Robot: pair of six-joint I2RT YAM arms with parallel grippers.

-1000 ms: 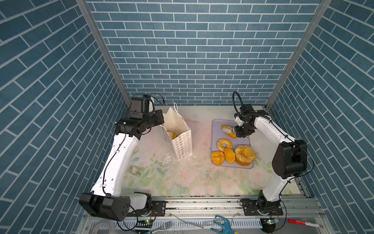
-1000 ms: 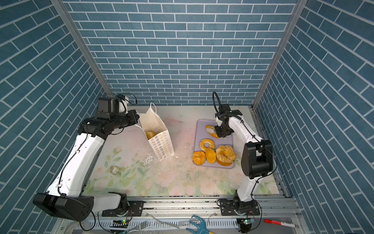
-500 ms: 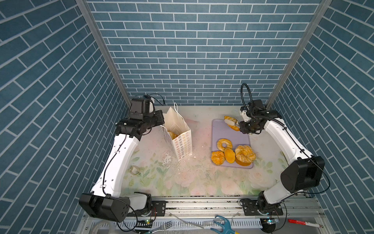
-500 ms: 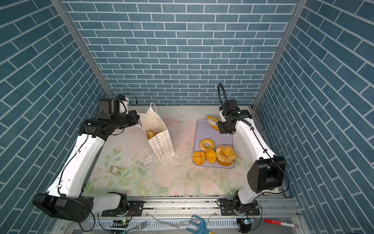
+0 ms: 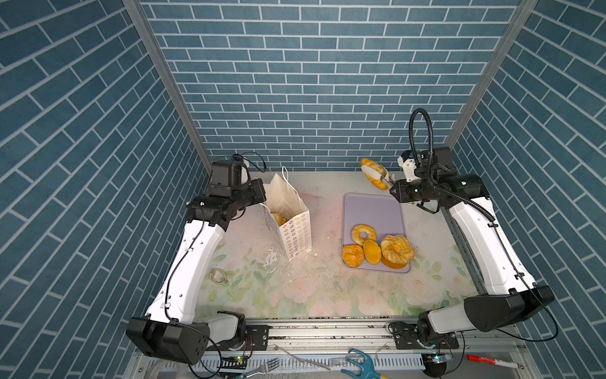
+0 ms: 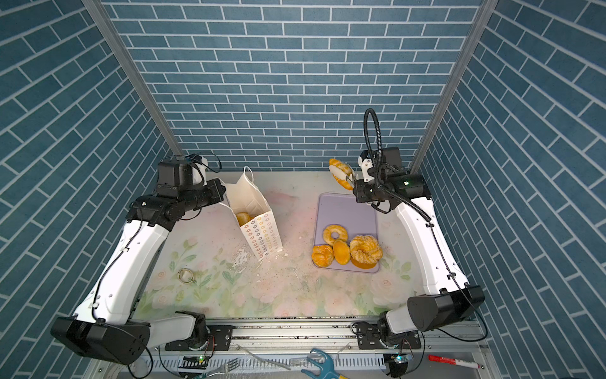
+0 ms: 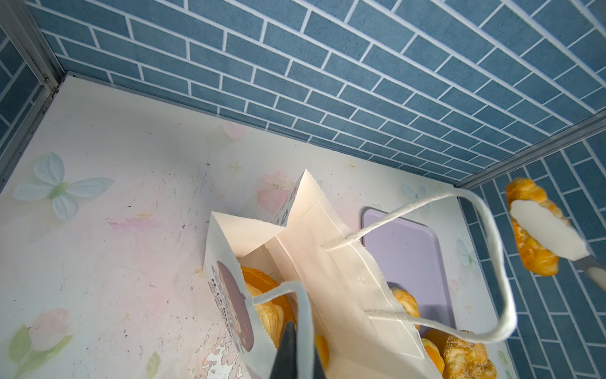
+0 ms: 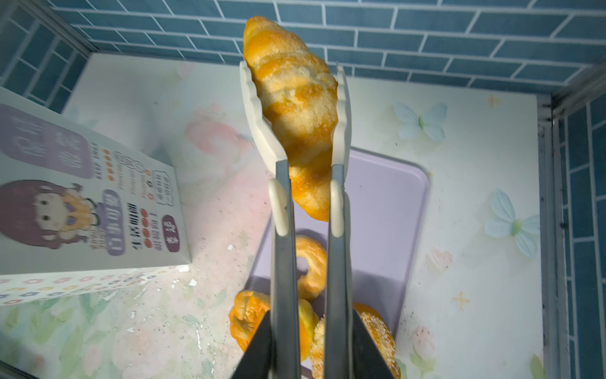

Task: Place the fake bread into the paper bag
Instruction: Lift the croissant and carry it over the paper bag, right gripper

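The paper bag (image 5: 292,226) (image 6: 259,229) stands open left of centre, white with flower-ring sides and a cartoon girl print (image 8: 49,213). My left gripper (image 7: 296,347) (image 5: 262,197) is shut on its near cord handle (image 7: 295,288). Fake bread (image 7: 262,285) lies inside the bag. My right gripper (image 8: 308,328) (image 5: 395,191) is shut on metal tongs (image 8: 282,262), whose white tips clamp a croissant (image 8: 295,92) (image 5: 373,172) (image 6: 341,174) in the air behind the lavender tray (image 5: 370,210). On the tray lie a ring doughnut (image 5: 363,233), a bun (image 5: 353,256), an oval loaf (image 5: 372,252) and a sugared twist (image 5: 397,249).
A small metal ring (image 5: 219,275) lies on the floral table left of the bag. Crumbs are scattered in front of the bag (image 5: 272,262). Blue brick walls close in the back and both sides. A fork (image 5: 262,364) and a blue tool (image 5: 359,364) lie beyond the front rail.
My right arm has lifted the croissant in the tongs off the tray, up and towards the back wall. The left arm and the bag have not moved.
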